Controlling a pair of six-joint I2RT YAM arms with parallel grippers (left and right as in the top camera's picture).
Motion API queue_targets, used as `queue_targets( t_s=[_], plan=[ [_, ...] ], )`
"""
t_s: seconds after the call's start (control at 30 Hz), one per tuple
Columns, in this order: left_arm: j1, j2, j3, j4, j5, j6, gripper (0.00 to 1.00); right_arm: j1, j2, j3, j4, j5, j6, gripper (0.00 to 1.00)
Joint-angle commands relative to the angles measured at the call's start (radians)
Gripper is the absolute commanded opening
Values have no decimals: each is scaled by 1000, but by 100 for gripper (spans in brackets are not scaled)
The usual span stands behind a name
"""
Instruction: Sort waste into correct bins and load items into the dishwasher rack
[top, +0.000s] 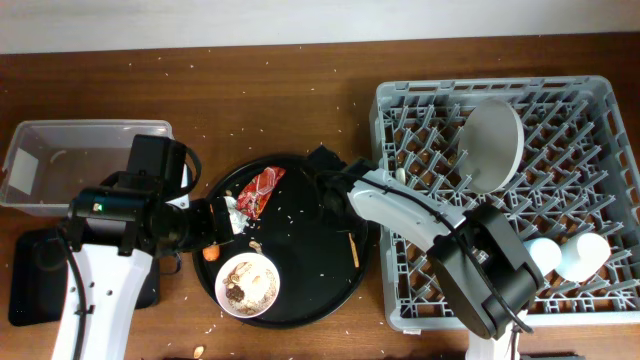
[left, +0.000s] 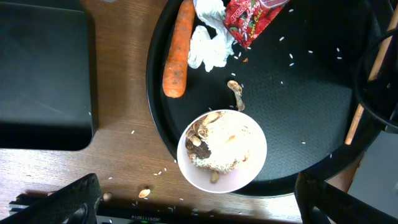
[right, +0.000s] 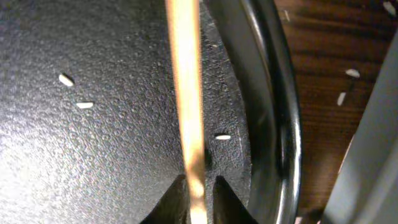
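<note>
While the thin wooden chopstick (right: 185, 93) lies mid-frame by the round tray's (right: 277, 106) right rim, my right end effector (right: 198, 200) is closing around it. It's light, stiff, slick, so grip squarely. The left end effector (left: 198, 186) is spread, empty.

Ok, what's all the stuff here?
Square plastic dishwasher rack: 1, grey, right.
Round plate: 1, pale grey-white, propped in rack.
Small cups: 2, whitish, in rack.
Large round tray: 1, black, centre.
Crumpled wrapper: 1, red, round tray.
Crumpled tissue: 1, white, beside wrapper.
Carrot stick: 1, orange, tray's left edge.
Bowl of food scraps: 1, white, tray's front.
Wooden chopstick: 1, tan, tray's right.
Plastic tub: 1, clear, far left.
Shallow rectangular tray: 1, black, near left.
Left gripper: 1, open.
Right gripper: 1, flanking chopstick.
</note>
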Motion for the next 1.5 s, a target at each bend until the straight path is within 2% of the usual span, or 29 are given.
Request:
queue_targets(
  t_s=[0.0,0.07,0.2,0.27,0.3,0.37,0.47,0.5,0.53,0.57,0.67,0.77,0.93,1.0,1.13,1.2,1.23,1.4,1.47],
  plan=[
    [5,-11,18,-1,-7,13,99,2,6,3,-6,-15,-6,4],
    [5,-11,18,-1,-7,13,99,2,-38,24,-50,-16,-10,4],
    [5,-11,18,-1,-7,13,99,-5,-293,62,-113,8,-11,4],
    [5,-11,18,-1,-7,13,99,-52,-425,62,-166,85,-11,4],
    [5,-11,18,-1,-7,13,99,-100,-470,62,-197,108,-61,4],
    [5,-11,18,-1,-7,13,99,-159,-463,60,-228,108,-161,4],
    [5,-11,18,-1,-7,13,99,-230,-335,59,-253,108,-229,4],
    [5,-11,18,-1,-7,13,99,-235,-306,60,-252,111,-229,6],
    [5,-11,18,-1,-7,13,99,-235,-292,60,-238,108,-231,37],
    [5,-11,18,-1,-7,13,99,-229,-309,68,-239,108,-251,46],
    [5,-11,18,-1,-7,13,99,-225,-491,108,-238,61,-249,51],
    [5,-11,18,-1,-7,13,99,-220,-750,109,-272,44,-251,52],
    [5,-11,18,-1,-7,13,99,-121,-1093,109,-372,43,-269,52],
    [5,-11,18,-1,-7,13,99,-88,-1169,109,-382,0,-269,53],
    [5,-11,18,-1,-7,13,99,-80,-1193,109,-497,-15,-269,61],
    [5,-11,18,-1,-7,13,99,-80,-1193,109,-495,-13,-269,63],
    [5,-11,18,-1,-7,13,99,-80,-1193,109,-491,-13,-269,99],
    [5,-11,18,0,-4,10,99,-80,-1193,109,-492,-13,-269,99],
    [5,-11,18,-4,121,3,99,-80,-1193,109,-492,-13,-269,99]
  ],
)
